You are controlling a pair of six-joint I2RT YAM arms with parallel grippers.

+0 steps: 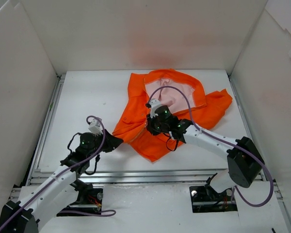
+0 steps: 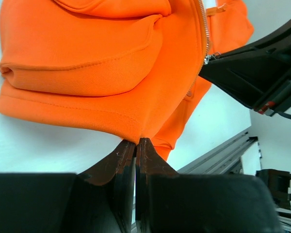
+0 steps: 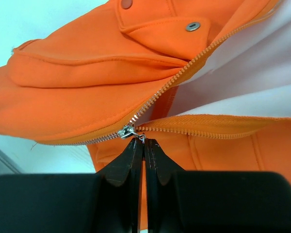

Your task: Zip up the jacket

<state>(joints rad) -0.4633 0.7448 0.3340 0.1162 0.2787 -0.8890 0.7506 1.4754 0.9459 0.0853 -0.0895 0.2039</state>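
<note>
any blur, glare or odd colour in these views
Top external: soft, even light, the jacket throwing a faint orange tint on the back wall. Left wrist: hem sharp, the left gripper pinching it dark and underlit. Right wrist: pull and teeth crisp at the right gripper, the pale lining nearly washed out.

White table [image 1: 87, 97], orange jacket [image 1: 138, 104] lying open

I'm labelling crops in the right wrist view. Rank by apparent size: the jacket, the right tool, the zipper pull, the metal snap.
1. jacket
2. right tool, enlarged by nearness to the camera
3. zipper pull and metal snap: both tiny, too alike to rank
</note>
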